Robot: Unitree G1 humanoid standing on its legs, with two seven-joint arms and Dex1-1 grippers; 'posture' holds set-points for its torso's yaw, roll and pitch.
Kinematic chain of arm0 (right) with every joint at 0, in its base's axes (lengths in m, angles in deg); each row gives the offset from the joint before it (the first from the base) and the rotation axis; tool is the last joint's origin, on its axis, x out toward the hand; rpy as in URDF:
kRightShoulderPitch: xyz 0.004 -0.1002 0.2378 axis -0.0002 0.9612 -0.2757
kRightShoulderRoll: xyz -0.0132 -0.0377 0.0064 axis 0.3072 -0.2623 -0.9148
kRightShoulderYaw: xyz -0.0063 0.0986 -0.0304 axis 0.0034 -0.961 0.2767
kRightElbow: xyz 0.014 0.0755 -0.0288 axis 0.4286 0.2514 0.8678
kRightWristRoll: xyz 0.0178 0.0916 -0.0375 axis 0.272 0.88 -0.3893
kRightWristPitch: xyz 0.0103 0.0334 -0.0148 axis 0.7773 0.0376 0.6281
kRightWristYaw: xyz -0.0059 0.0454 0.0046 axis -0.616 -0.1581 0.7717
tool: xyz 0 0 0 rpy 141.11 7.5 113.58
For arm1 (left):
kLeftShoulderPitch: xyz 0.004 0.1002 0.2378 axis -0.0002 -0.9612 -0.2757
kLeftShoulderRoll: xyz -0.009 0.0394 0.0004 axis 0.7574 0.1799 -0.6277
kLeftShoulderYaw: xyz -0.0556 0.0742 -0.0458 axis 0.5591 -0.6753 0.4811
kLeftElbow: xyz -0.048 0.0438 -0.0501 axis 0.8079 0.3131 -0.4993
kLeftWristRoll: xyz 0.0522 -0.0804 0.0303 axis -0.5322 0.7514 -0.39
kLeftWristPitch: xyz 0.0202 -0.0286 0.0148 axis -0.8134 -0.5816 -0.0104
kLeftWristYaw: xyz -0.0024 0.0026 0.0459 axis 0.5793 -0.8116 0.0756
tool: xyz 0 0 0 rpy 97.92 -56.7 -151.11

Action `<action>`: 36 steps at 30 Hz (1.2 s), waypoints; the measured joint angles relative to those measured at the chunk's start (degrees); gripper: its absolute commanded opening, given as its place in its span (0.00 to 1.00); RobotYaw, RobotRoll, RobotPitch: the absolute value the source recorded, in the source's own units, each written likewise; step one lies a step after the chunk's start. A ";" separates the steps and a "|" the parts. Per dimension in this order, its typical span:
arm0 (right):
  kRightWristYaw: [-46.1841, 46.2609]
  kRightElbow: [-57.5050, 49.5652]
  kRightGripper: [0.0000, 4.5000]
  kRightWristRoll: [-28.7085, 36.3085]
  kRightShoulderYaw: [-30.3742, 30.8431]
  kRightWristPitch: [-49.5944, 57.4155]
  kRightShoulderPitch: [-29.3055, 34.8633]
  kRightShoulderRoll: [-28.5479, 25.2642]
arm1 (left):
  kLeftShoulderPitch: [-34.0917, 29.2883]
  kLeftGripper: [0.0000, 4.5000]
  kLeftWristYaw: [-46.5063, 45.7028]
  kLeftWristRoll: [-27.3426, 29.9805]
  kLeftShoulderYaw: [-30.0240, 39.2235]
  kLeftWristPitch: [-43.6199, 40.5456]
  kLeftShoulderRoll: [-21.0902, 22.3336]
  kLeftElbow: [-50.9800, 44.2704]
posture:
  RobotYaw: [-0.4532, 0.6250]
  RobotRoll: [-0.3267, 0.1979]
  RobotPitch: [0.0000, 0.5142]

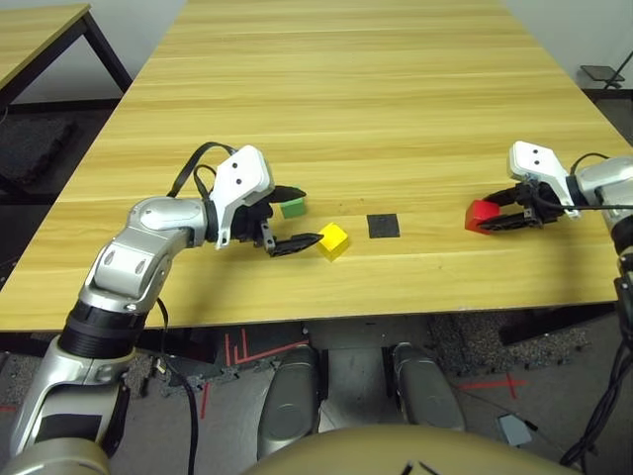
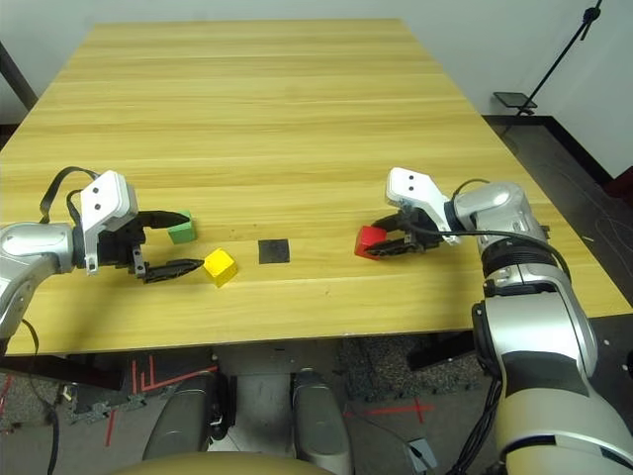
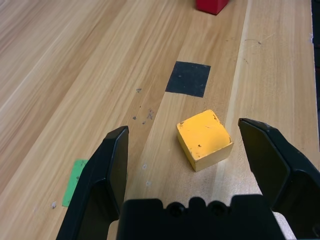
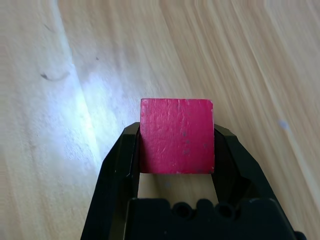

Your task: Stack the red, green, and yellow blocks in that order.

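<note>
My right hand [image 4: 176, 150] has closed on the red block [image 1: 482, 215], which sits low on the bench [image 1: 396, 99] out to my right, well apart from the others. My left hand [image 3: 200, 155] is wide open and holds nothing; the yellow block [image 1: 333, 239] lies just ahead of its fingertips, the green block [image 1: 292, 207] beside its far finger. The black patch [image 1: 383, 226] lies between the two groups (probably the stacking spot). The red cube looks held squarely by its sides, but it could still twist or slip when lifted. My open left fingers could also nudge yellow or green aside.
</note>
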 measured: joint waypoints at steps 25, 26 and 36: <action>2.48 -10.18 0.46 -0.81 9.35 8.88 -5.95 17.23 | 1.04 1.00 -7.11 1.62 0.81 -10.10 -1.42 -5.84 | 0.77 0.24 0.13; 2.61 -9.51 0.46 -1.35 9.39 8.60 -6.06 17.60 | 0.67 1.00 -7.58 1.70 1.32 -10.42 -1.36 -6.43 | 0.77 0.24 0.13; 2.51 -8.33 0.53 -2.50 10.50 7.71 -6.11 18.58 | -0.34 1.00 -9.15 1.97 3.38 -11.32 -0.81 -7.66 | 0.79 0.25 0.14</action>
